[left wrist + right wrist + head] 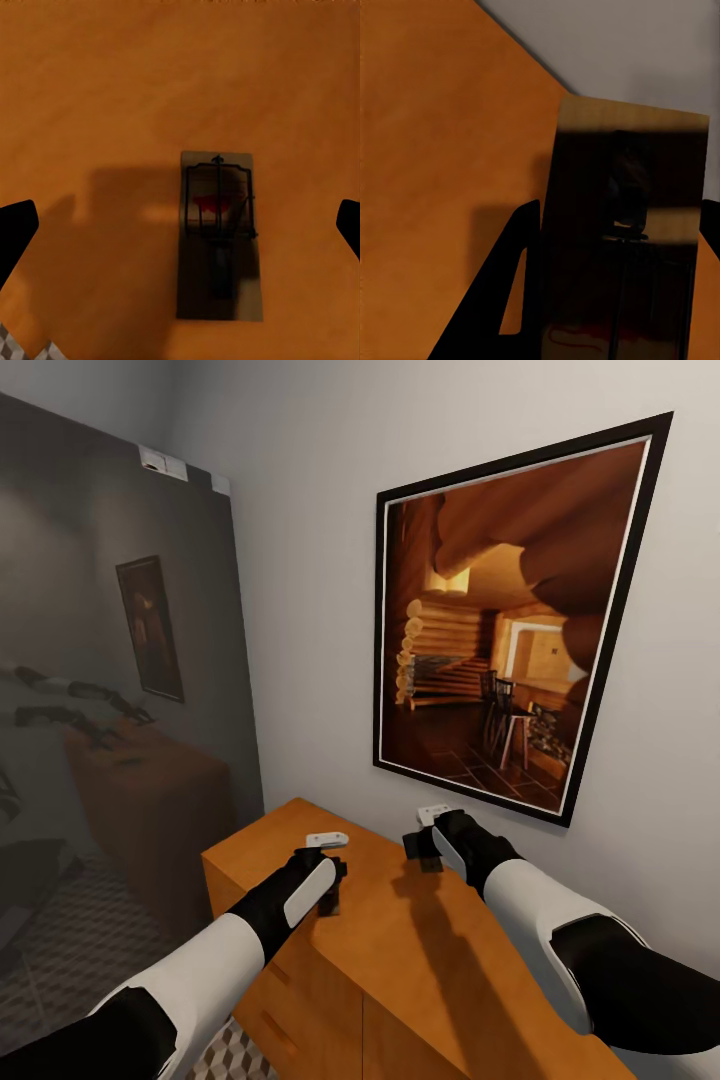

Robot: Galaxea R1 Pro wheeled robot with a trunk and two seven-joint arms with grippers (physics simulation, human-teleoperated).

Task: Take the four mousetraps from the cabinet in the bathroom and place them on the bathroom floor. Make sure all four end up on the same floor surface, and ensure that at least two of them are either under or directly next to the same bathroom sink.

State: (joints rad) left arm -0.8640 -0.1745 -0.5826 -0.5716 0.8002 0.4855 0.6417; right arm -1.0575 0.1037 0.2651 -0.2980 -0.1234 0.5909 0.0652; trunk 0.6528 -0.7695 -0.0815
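Still early: left gripper (180, 225) wide open above one mousetrap (220, 236) lying on the cabinet (440, 970), right gripper (619, 289) squeezing a second mousetrap (622, 225), none on the floor yet.

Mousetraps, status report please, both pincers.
Left pincer open above mousetrap lying on cabinet. Right pincer shut on second mousetrap, lifted. Nothing in the way.

held mousetrap (622, 240) cut off, left gripper (180, 232) fingertips cropped
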